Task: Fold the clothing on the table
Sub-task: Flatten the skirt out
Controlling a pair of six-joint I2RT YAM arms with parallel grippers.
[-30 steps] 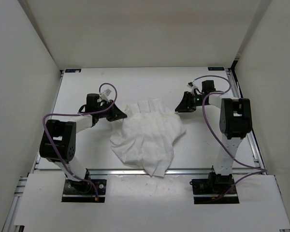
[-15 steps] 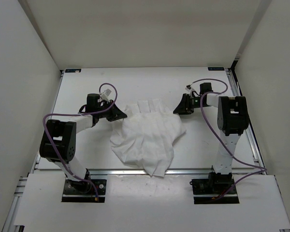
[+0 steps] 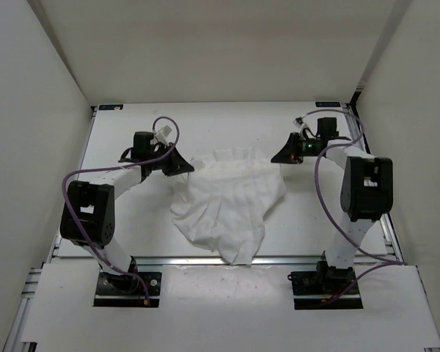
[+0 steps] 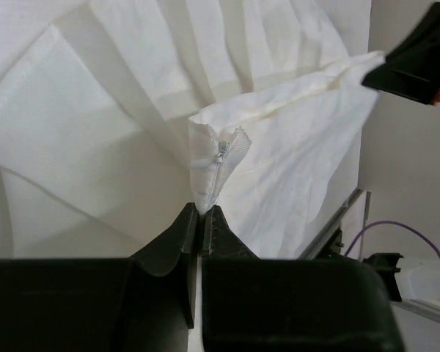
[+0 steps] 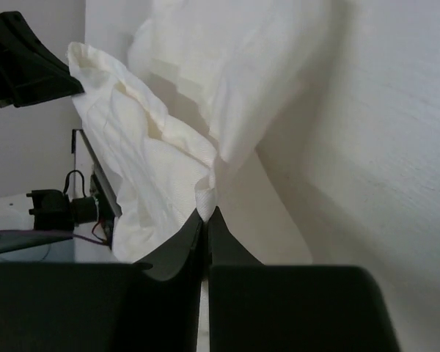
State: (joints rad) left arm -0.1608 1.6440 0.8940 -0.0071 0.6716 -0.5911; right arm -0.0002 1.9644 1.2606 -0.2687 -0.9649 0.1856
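Observation:
The white, wrinkled clothing (image 3: 231,202) lies in the middle of the table (image 3: 125,136), its far edge lifted and stretched between both grippers. My left gripper (image 3: 185,168) is shut on the garment's far left corner (image 4: 209,172), which carries a small zipper. On the other side my right gripper (image 3: 277,158) pinches the far right corner (image 5: 205,194), jaws shut. The cloth (image 4: 293,139) hangs in folds between the two grips, and its near end trails toward the front rail. In the left wrist view the right gripper (image 4: 418,59) shows at upper right.
White walls enclose the table on three sides. An aluminium rail (image 3: 205,260) runs along the near edge, just under the cloth's tip. Purple cables (image 3: 319,176) loop off both arms. Bare table surface lies behind the garment and to either side.
The right gripper closed on the garment's far right corner and rose toward the back. The left gripper also lifted its corner backward. The far edge of the cloth is now spread wider and raised.

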